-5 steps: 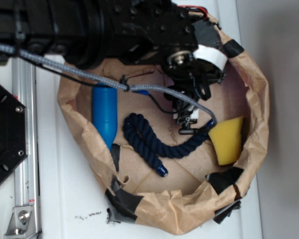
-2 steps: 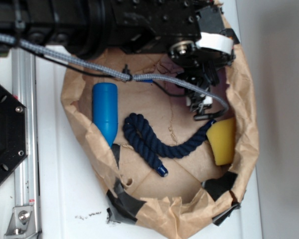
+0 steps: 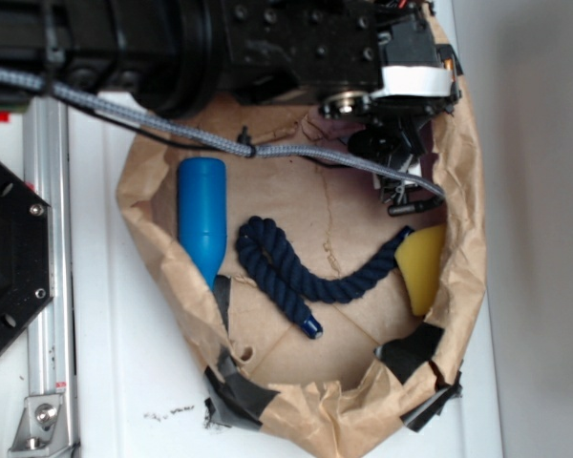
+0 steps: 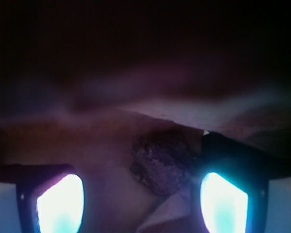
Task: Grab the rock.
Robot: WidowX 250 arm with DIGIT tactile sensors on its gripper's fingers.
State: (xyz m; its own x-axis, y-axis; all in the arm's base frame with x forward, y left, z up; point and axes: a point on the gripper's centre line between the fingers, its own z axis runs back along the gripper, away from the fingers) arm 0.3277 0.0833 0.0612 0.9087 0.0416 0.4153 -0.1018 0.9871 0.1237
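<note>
Pincer (image 3: 408, 202) first: it hangs under the black arm (image 3: 220, 48) at the upper right of the paper bowl, close to the crumpled wall there. In the wrist view its two fingers (image 4: 56, 204) stand apart with a wide gap, and nothing is clamped between them. By size, the white counter (image 3: 124, 363) carries everything, with a metal rail (image 3: 43, 286) and a black plate (image 3: 10, 258) along its left side. On it sits the brown paper bowl (image 3: 153, 277), its rim patched with black tape (image 3: 239, 391). Inside, a dark blue rope (image 3: 296, 272) curves across the middle, a blue cylinder (image 3: 201, 219) lies at the left, and a yellow sponge (image 3: 422, 267) leans against the right wall. Smallest is the rock (image 4: 161, 162), a rough dark lump seen only in the dim wrist view, lying ahead of the fingers and nearer the right one, beside the paper wall; in the exterior view it cannot be made out.
</note>
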